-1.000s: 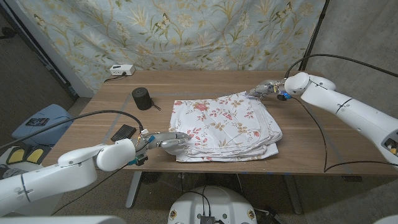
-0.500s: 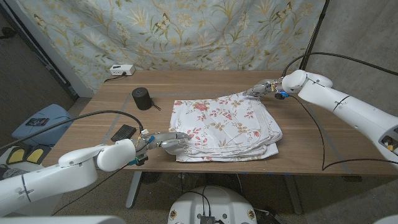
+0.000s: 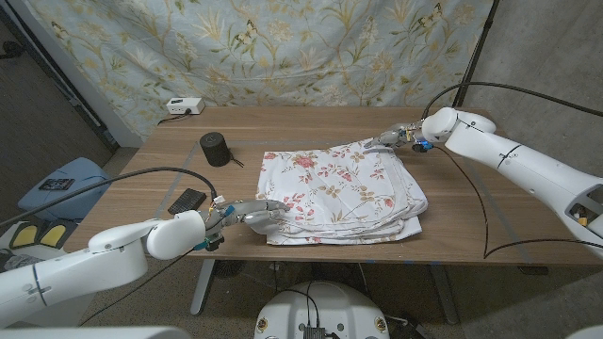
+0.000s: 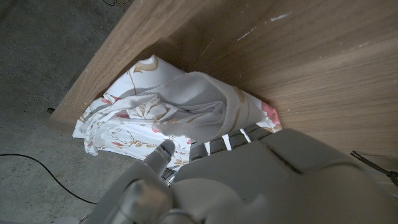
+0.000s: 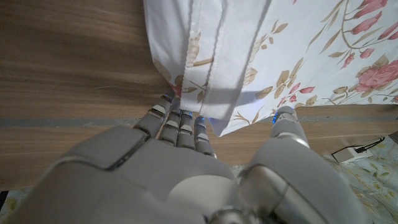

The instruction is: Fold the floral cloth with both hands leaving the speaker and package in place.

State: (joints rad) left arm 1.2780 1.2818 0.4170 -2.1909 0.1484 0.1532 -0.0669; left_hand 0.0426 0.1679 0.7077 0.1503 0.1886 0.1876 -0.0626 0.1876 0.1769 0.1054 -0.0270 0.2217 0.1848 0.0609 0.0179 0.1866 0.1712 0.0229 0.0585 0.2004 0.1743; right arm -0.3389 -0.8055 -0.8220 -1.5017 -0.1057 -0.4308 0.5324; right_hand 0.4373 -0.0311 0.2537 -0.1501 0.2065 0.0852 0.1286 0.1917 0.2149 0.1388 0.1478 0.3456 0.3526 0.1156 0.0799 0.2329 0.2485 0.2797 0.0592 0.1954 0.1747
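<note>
Now both robot hands (image 3: 252, 215) (image 3: 391, 137) on floral cloth (image 3: 341, 191).

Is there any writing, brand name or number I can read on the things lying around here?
None can be read.
black speaker: no legible mark.
dark package: too small to tell.
white box at the table's far edge: too small to read.
blue object beside the table: a dark panel, blurred.
floral cloth: only a flower print, no words.

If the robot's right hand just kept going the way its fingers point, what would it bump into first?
Most likely the floral cloth: the right hand sits at its far right corner, fingers pointing toward it, and the right wrist view shows fingertips already at its edge.
</note>
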